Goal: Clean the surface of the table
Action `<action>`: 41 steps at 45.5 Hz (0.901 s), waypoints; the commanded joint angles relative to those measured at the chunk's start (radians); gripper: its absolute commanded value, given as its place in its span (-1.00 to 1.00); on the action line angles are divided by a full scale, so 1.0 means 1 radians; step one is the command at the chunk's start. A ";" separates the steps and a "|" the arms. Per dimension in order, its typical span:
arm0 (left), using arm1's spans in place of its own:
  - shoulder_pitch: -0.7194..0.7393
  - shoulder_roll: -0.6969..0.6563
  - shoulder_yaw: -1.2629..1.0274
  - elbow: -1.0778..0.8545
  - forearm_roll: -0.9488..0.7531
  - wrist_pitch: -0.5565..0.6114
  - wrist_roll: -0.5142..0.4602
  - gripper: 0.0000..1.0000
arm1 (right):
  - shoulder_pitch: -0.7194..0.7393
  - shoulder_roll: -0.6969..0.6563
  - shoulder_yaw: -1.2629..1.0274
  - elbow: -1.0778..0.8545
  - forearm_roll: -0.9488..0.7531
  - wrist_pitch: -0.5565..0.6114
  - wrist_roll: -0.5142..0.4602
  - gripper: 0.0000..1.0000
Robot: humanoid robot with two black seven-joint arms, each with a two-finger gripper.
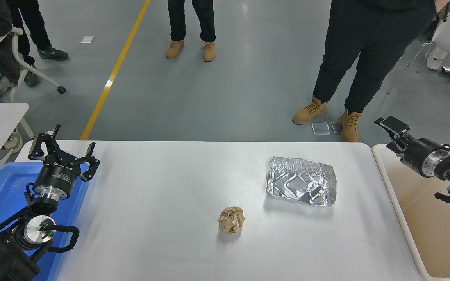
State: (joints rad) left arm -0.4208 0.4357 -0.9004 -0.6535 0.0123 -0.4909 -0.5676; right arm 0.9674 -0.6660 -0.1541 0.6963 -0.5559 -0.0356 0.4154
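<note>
Bench (162, 218) takes up most of the lower half of the frame, long axis running left to right, its far edge square to the camera, rounded corners at upper left and upper right. Only one view here, the head camera.

Two bits of junk on it: a crumpled paper ball (231, 220) near the middle, and a dented foil tray (301, 186) up and to the right of it, well apart. The tray's long side also runs left-right.

Left gripper (64, 152) sits parked at lower left over the blue bin (2, 191), fingers spread wide, holding nothing. Right gripper (391, 130) pokes in from the right edge above the beige bin (424, 234), pointing toward upper left. Its fingers are spread too.

What could go sideways, I reckon: that foil tray looks thin and already bent, so a hard pinch would just crush the rim and it might slip out. Coming in low from the right could also shove it across the bench instead of grabbing it. The paper ball is light, so a nudge probably rolls it away.
</note>
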 commanded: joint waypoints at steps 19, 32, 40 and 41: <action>0.000 0.000 0.000 0.000 0.000 0.000 0.000 0.98 | 0.020 0.002 -0.173 0.052 -0.231 0.008 0.002 0.85; 0.000 0.000 0.000 0.000 0.000 0.000 0.000 0.98 | 0.054 0.000 -0.211 0.097 -0.236 0.019 0.002 0.85; -0.001 0.000 0.000 0.000 0.000 0.000 0.000 0.98 | 0.119 0.023 -0.323 0.120 -0.237 0.019 0.002 0.85; -0.001 0.000 0.000 0.000 0.000 0.000 0.000 0.98 | 0.123 0.032 -0.332 0.117 -0.237 0.019 0.002 0.85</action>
State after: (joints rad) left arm -0.4213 0.4357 -0.9004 -0.6535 0.0123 -0.4909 -0.5676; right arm 1.0315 -0.6620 -0.3769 0.7879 -0.7871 -0.0192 0.4173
